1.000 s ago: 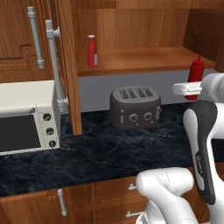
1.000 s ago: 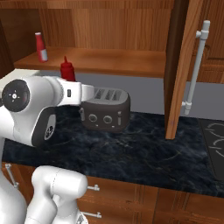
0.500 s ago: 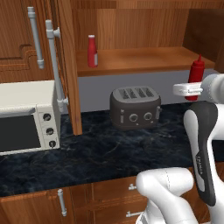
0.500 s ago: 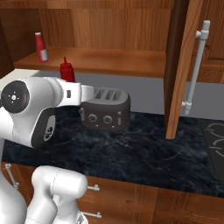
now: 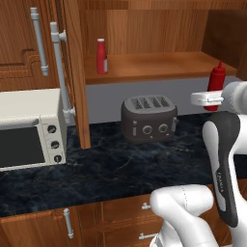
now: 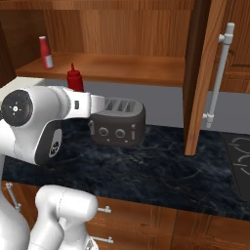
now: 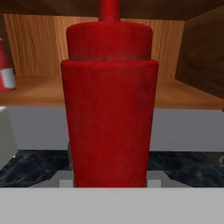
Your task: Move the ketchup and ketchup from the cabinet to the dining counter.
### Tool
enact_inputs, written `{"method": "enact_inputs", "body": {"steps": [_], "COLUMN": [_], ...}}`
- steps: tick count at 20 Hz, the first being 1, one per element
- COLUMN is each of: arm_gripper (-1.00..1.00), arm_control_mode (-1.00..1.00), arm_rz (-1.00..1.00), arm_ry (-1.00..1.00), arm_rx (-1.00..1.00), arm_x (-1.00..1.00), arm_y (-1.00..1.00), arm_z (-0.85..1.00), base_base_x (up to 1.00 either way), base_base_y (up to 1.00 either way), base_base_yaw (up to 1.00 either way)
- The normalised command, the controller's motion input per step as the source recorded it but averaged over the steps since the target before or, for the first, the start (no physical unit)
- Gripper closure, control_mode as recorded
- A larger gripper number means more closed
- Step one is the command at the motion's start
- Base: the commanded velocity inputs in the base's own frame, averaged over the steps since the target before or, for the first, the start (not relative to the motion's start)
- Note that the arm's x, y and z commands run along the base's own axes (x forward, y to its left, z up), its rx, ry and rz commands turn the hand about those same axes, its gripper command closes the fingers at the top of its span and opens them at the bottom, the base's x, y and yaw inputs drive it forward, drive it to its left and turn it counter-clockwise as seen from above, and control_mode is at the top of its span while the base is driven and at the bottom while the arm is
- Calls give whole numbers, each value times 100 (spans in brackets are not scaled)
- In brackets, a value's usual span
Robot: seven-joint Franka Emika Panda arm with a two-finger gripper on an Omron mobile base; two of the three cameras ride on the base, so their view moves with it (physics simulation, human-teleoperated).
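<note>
My gripper (image 5: 214,95) is shut on the all-red ketchup bottle (image 5: 216,82), holding it upright just in front of the open cabinet's shelf (image 5: 154,67), above the black counter. That bottle (image 7: 109,105) stands close and central in the hand view, and it rises above my hand in the right base view (image 6: 74,80). The second ketchup bottle (image 5: 101,56), red with a pale band, stands on the shelf's left part (image 6: 46,52). The dining counter is out of view.
A dark toaster (image 5: 147,118) sits on the black marble counter (image 5: 106,169) below the shelf. A white toaster oven (image 5: 29,128) stands at the left. Open cabinet doors with silver bar handles (image 5: 59,72) (image 6: 219,73) flank the shelf.
</note>
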Motion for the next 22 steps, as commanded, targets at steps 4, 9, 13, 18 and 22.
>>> {"method": "enact_inputs", "body": {"steps": [4, 9, 13, 18, 22], "arm_gripper": [100, 100, 100, 100, 100], "arm_control_mode": [100, 100, 100, 100, 100], "arm_rz": [0, 0, 0, 0, 0], "arm_ry": [0, 0, 0, 0, 0], "arm_rx": [0, 0, 0, 0, 0], "arm_x": [0, 0, 0, 0, 0], "arm_y": [0, 0, 0, 0, 0], "arm_z": [0, 0, 0, 0, 0], "base_base_x": [-12, -62, -98, -100, -100], "base_base_y": [0, 10, 24, 44, 40], "base_base_yaw": [0, 3, 16, 34, 68]}}
